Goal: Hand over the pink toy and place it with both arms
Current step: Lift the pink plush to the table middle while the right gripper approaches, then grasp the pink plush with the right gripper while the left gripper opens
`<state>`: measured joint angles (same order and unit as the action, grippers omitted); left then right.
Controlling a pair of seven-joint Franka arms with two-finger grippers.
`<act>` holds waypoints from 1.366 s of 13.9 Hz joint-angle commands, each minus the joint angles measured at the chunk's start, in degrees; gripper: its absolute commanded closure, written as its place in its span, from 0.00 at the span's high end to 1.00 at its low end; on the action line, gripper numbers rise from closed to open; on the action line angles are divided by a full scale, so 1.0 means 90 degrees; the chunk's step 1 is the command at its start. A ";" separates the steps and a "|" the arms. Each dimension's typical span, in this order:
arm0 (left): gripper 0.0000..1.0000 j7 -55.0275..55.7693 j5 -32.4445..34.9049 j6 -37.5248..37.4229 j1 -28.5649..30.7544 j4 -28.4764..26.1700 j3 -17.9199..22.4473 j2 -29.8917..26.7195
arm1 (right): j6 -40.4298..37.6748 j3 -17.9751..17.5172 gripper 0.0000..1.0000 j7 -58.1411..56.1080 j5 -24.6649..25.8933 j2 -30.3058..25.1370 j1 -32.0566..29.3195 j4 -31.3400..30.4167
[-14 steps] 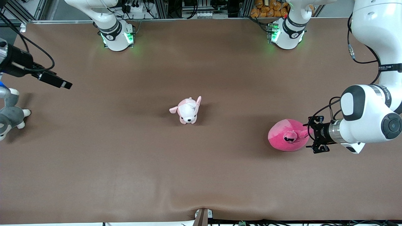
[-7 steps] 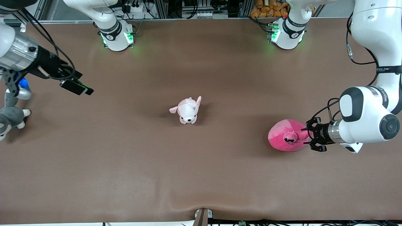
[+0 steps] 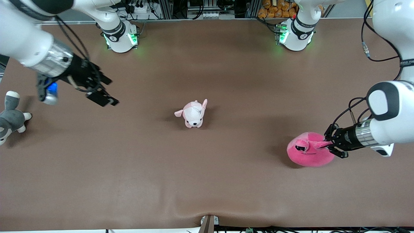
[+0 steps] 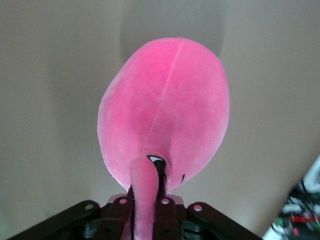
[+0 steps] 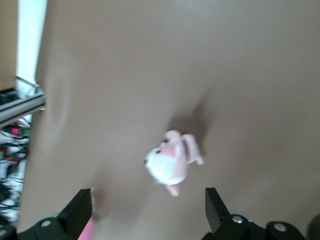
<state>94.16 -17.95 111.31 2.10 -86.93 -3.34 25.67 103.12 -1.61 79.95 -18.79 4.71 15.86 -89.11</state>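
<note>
- Your left gripper [image 3: 326,145] is pinched on the stubby nub of the big round hot-pink plush toy [image 3: 310,154], at the left arm's end of the table. The left wrist view confirms it: the nub runs straight into the closed black fingers [image 4: 161,212], with the toy's round body [image 4: 165,110] hanging out past them.
- You cannot tell from these views whether the toy is clear of the brown table mat [image 3: 207,181] or resting on it; its shadow sits tight beside it, so judge it low.
- Your right gripper [image 3: 97,94] is up in the air over the right arm's end of the table, well apart from the toy, with its fingers [image 5: 80,212] spread wide.
- The small pale pink-and-white puppy plush [image 3: 193,114] stands at mid-table between the two grippers, and the grey-and-white plush animal [image 3: 11,118] sits at the table edge near the right arm. Leave both alone.
- Step in hand, as I read it: pickup done, carry toward the handover.
- Next, raise the toy well over the puppy, bring it toward mid-table, and offer the round body to the right gripper's spread fingers. The grip is only on a soft nub, so expect swing.
</note>
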 commanded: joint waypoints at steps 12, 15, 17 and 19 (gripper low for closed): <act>0.00 0.4536 -0.0076 0.0598 -0.1647 0.1124 -0.1289 -0.0567 | 0.2586 0.0072 1.00 0.5256 0.0027 0.1820 0.1928 0.1141; 0.00 0.4995 0.0333 0.0942 -0.2301 0.1134 -0.1240 -0.0528 | 0.2625 0.0101 1.00 0.5607 0.0037 0.2054 0.1949 0.1481; 0.00 0.5299 0.0655 0.1021 -0.2605 0.1134 -0.1240 -0.0528 | 0.2625 0.0101 1.00 0.5696 0.0037 0.2172 0.1968 0.1629; 0.00 0.5436 0.0755 0.1031 -0.2811 0.1134 -0.1230 -0.0518 | 0.2625 0.0101 1.00 0.5696 0.0037 0.2211 0.2007 0.1639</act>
<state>141.39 -12.79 120.14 -21.67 -78.24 -15.03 20.36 127.34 -1.26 129.52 -18.77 22.95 33.00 -76.98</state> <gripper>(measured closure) 0.863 0.000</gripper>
